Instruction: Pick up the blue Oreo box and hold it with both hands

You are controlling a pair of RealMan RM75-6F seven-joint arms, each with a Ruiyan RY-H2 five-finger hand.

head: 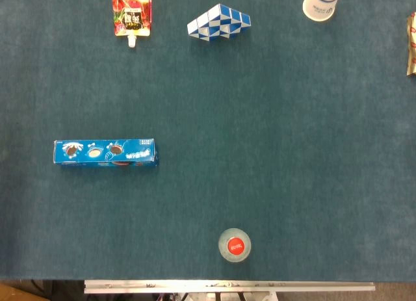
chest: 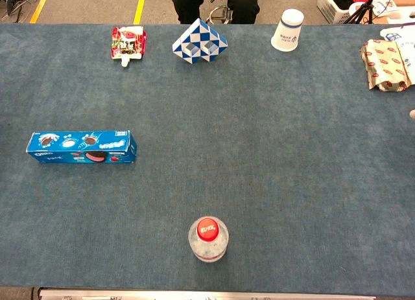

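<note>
Only a fingertip of the right hand shows, at the right edge of the chest view, so the hands' state cannot be told.

The surface [head: 273,132] is covered in a dark teal, felt-like cloth with a fine, slightly mottled nap, and a metal rail runs along its near edge.

The blue Oreo box [head: 105,152] is a long, narrow cardboard carton lying flat on the left side of the surface, its long axis running left to right. Its glossy blue top face carries pictures of cookies and white lettering; in the chest view the box [chest: 82,148] also shows a front face with a pink patch. Nothing touches it, and open cloth surrounds it on all sides.

Near the front edge, right of the box and well apart from it, stands a clear plastic bottle [head: 234,246] with a red cap, seen from above. Along the far edge lie a red spouted drink pouch [head: 131,14], a blue-and-white snake puzzle [head: 219,21] folded into angular triangular facets, and a white paper cup [head: 320,4] standing mouth down. At the far right edge sits a crinkled printed wrapper [chest: 387,63].
</note>
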